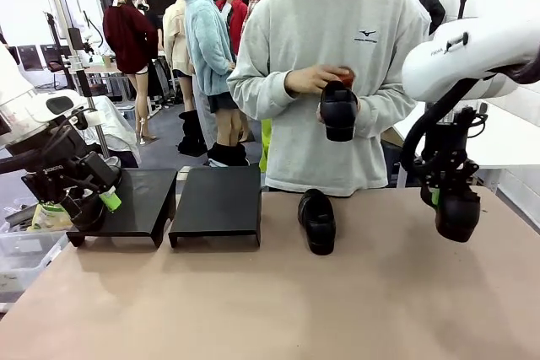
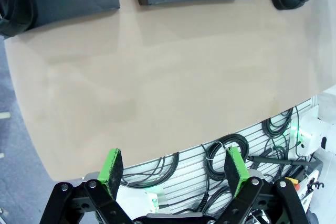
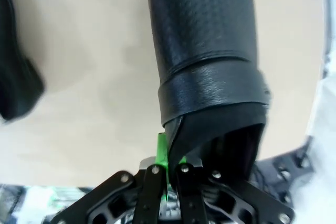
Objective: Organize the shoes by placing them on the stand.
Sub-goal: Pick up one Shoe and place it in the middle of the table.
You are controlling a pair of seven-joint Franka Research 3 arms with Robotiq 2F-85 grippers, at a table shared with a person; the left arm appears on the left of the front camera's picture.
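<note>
The right claw (image 3: 167,156) is being pressed together on a thin edge of collar, so the held shoe (image 3: 210,51) is being carried by that pinch alone, toe hanging down over the tabletop (image 3: 94,51) at its right end. The second shoe (image 1: 317,221) is lying on the tabletop towards the middle, near the two stands (image 1: 218,200). The third shoe (image 1: 339,110) is being held above it in the person's hands (image 1: 314,79). The left claw (image 2: 173,169) is being held spread and empty beside the left stand.

The main risk is judged to be slippage: with so little leather being gripped, the shoe could swing or drop during a quick move. The path to the stands is being crossed by the second shoe and the person's hands, so either could be struck. A tilted release could topple the shoe off the stand.
</note>
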